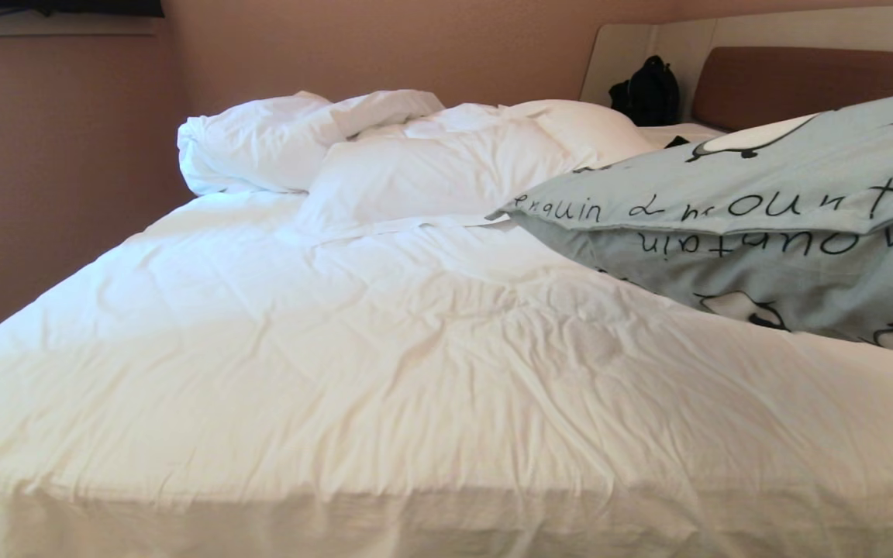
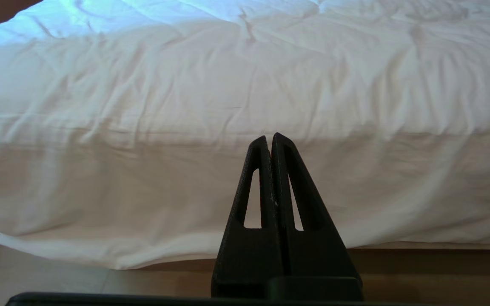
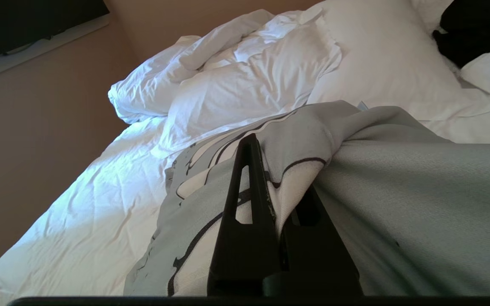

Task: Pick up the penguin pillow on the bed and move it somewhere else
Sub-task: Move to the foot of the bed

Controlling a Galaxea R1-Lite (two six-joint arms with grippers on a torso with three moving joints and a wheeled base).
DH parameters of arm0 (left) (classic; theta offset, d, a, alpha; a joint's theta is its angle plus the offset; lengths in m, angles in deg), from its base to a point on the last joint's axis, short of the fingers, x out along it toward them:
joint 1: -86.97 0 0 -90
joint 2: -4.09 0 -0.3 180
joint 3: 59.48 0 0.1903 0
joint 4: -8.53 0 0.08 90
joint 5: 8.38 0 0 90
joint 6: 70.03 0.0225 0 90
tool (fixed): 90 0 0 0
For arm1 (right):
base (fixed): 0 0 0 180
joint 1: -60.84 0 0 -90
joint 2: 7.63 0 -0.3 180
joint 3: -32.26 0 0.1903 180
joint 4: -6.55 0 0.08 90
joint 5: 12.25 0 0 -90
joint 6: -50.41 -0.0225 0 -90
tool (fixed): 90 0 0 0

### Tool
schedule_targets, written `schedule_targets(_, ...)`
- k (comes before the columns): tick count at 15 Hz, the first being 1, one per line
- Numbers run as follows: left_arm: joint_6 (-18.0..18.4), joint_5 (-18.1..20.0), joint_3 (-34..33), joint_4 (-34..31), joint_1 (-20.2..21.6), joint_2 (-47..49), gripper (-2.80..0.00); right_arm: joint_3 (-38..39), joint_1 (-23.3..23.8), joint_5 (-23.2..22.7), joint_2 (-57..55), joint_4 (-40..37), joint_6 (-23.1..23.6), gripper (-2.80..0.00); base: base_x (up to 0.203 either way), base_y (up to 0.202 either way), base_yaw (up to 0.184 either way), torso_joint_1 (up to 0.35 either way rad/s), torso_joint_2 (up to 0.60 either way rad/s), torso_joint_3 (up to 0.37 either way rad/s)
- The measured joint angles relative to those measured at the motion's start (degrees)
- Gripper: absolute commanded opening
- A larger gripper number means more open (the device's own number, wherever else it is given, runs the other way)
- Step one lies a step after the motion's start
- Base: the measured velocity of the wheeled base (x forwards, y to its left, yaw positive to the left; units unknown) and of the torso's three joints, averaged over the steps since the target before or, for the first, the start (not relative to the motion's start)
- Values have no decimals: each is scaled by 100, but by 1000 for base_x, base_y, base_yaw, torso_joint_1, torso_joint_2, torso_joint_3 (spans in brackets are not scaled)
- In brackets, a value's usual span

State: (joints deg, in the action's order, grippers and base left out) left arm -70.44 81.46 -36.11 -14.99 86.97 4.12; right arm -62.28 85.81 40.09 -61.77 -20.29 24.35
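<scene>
The right hand (image 3: 270,178) is clamped on the penguin pillow (image 1: 764,209) above the bed's (image 1: 384,349) right side; the left hand (image 2: 269,140), fingers together, points level at its near edge.

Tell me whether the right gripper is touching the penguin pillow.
Touching. In the right wrist view the right gripper is shut on a fold of the penguin pillow, fabric pinched between its fingers.

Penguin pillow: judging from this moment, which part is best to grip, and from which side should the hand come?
Probably the flat flanged edge of the penguin pillow, approached from the near side of the bed: thin cloth suits narrow fingers, the plump body doesn't. The right hand is shut on a fold of that cloth already, and the pillow hangs from it. The left hand is shut, empty, low by the bed's edge.
</scene>
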Motion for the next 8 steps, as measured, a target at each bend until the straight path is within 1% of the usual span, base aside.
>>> schedule_targets(8, 0, -5, 0, 0, 0, 0, -280, 41, 0, -1, 4, 0, 7, -280, 0, 196, 0, 4, 3, 2)
